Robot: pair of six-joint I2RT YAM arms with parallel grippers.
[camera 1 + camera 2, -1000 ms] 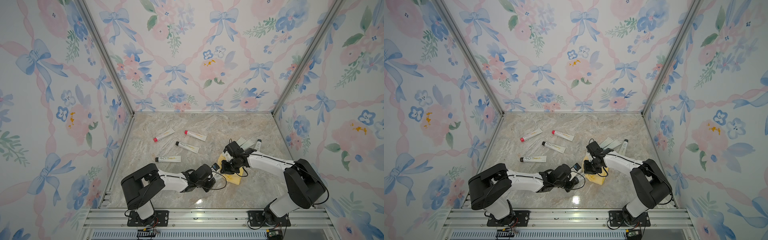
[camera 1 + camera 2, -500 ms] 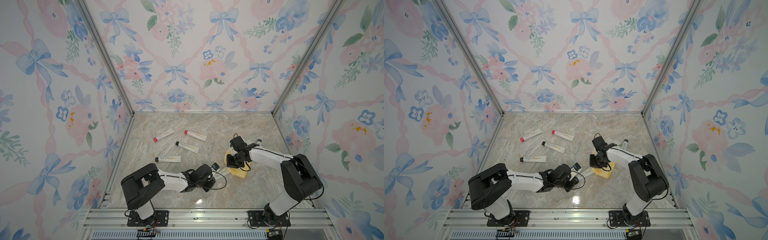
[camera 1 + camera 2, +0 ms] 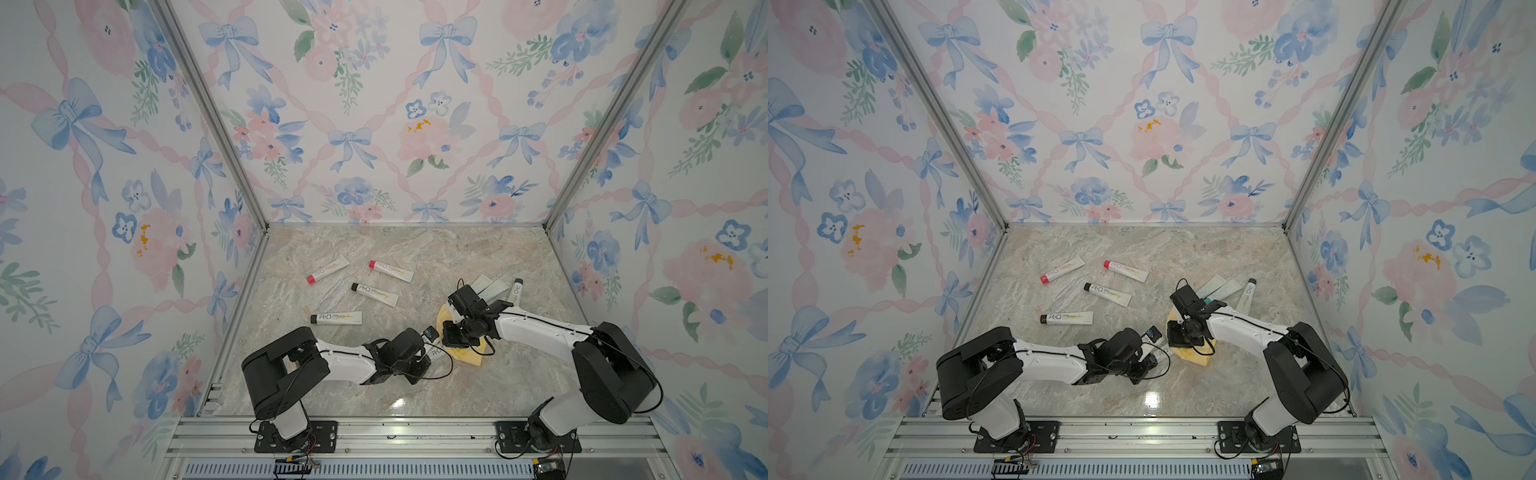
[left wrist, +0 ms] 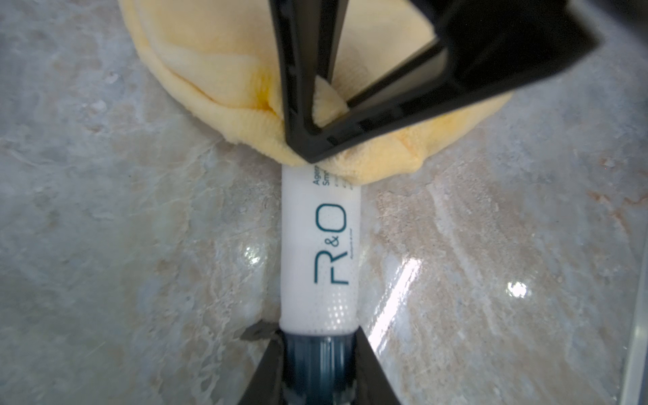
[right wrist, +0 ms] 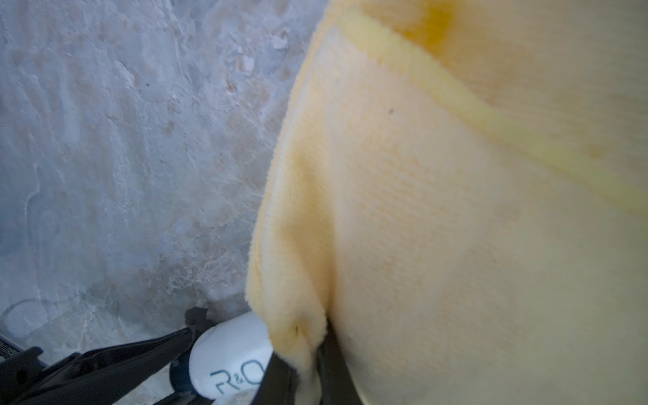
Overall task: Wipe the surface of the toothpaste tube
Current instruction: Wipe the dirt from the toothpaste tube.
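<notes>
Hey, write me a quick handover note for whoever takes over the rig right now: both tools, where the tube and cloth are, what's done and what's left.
Left tool: shut on the toothpaste tube at its dark cap end.
Right tool: shut on a fold of the yellow cloth.
Cloth covers the tube's far end; the lettered part near the cap is bare.
Done: tube gripped, cloth laid over its end.
Left: wipe along the bare part; how much is already wiped cannot be told.
Other tubes lie apart on the marble table.
</notes>
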